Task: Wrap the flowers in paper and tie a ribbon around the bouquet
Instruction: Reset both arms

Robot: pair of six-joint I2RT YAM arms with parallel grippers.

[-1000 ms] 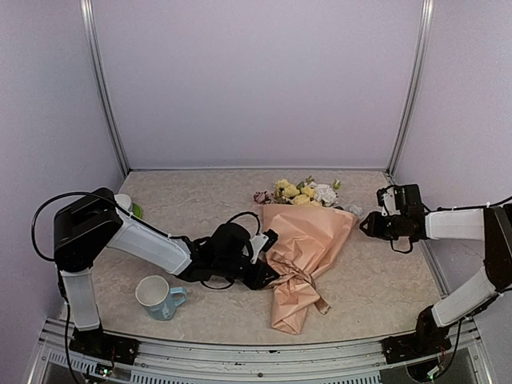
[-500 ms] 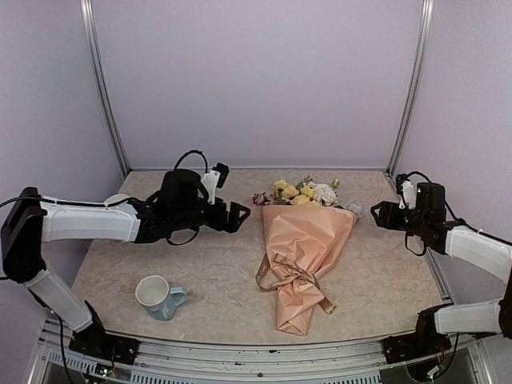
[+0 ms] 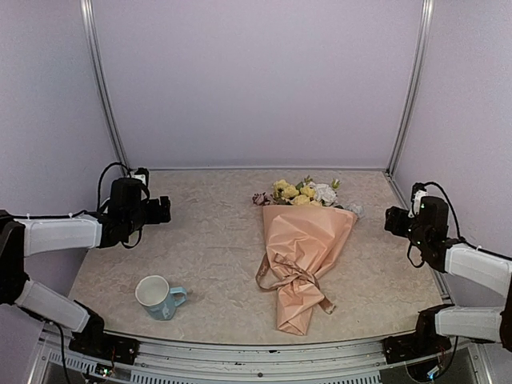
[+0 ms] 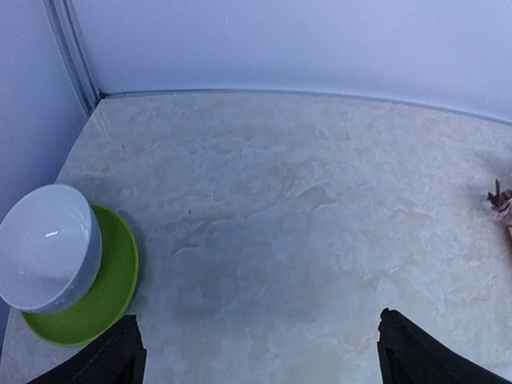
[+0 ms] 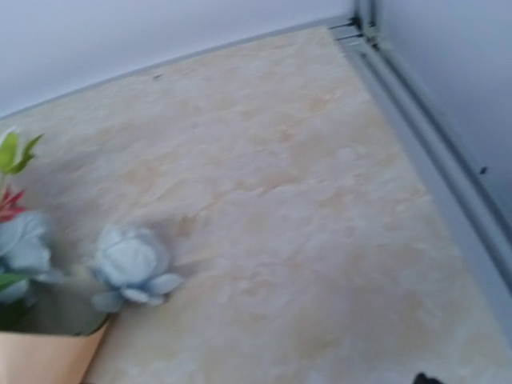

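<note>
The bouquet (image 3: 306,248) lies flat on the table (image 3: 216,248), a bit right of centre, between the two arms and apart from both. The flowers (image 3: 302,192) point to the back wall: yellow and white, w/ one pink at the left edge. The paper (image 3: 312,228) is around the stems as a cone, wide at the blooms, narrow end toward the near edge. The ribbon (image 3: 290,278) sits around the cone in its lower half, w/ a loop on the left side and a tail going down-right. Its colour is close to the paper, so the knot itself I cannot read well.

L gripper (image 3: 165,210) hovers over the back-left part of the table, well apart from the bouquet. In the left wrist view its fingers (image 4: 112,360) stand at the two bottom corners, wide apart, only bare table between them: jaws released, holding nothing. Same view: a white bowl (image 4: 48,244) on a green plate (image 4: 120,280) at the left, near the wall.

R gripper (image 3: 392,218) is at the right side, near the flower end, not touching it. Its wrist view shows a pale blue bloom (image 5: 130,268) just above the paper edge and only a small black bit at the bottom. Jaws: released.

A mug (image 3: 160,296) stands upright front-left, handle to the right, well apart from the bouquet.
</note>
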